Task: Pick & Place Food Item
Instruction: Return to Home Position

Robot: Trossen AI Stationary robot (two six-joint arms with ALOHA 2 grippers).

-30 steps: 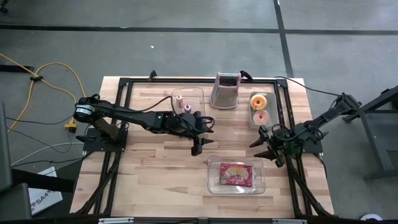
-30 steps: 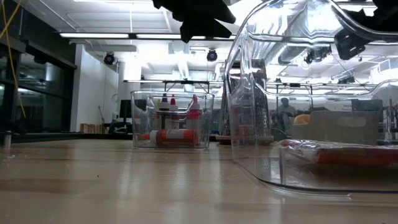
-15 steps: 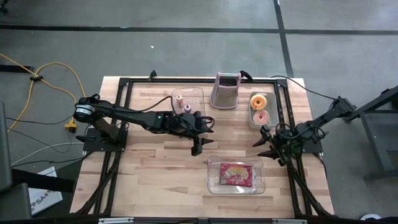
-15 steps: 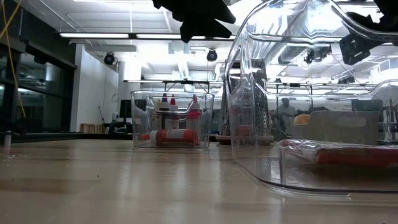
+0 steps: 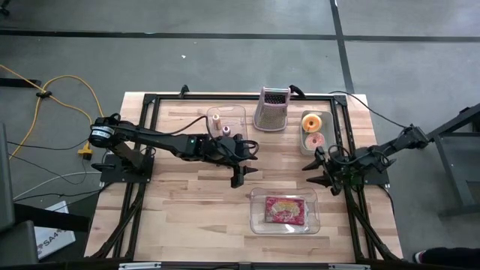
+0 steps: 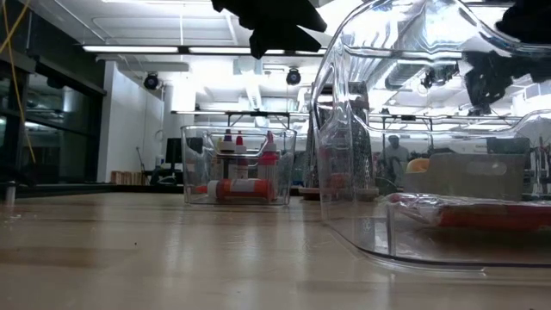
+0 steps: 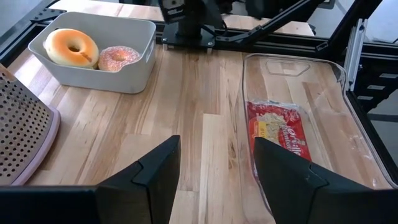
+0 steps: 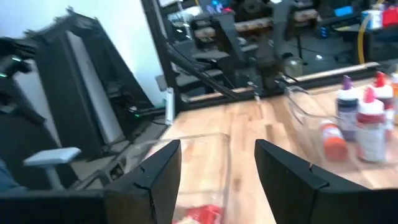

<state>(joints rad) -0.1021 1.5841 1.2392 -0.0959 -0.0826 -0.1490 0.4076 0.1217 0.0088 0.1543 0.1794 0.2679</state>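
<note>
Your wooden surface (image 5: pixel 187 202) fills the frame between the two arm mounts. The left arm reaches from its base at the left edge across to mid-surface, where the left gripper (image 5: pixel 239 180) hovers with its fingers released and nothing between them, just beside the near corner of the clear tray (image 5: pixel 259 223). The right arm comes in from the right edge, and the right gripper (image 5: pixel 316 174) hangs over the right side of the surface, between the gray bin (image 7: pixel 118 78) and the clear tray, its fingers also spread apart and empty. The clear tray sits toward the front edge and holds a red packet (image 5: pixel 283 211) lying flat. At the back stands a metal grater (image 5: pixel 271 111), upright, with a clear bin (image 6: pixel 198 164) of bottles (image 6: pixel 244 185) to its left and the gray bin to its right. Inside the gray bin you can see the orange donut (image 7: pixel 71 47) and the pink donut (image 7: pixel 119 58) lying side by side, touching.
</note>
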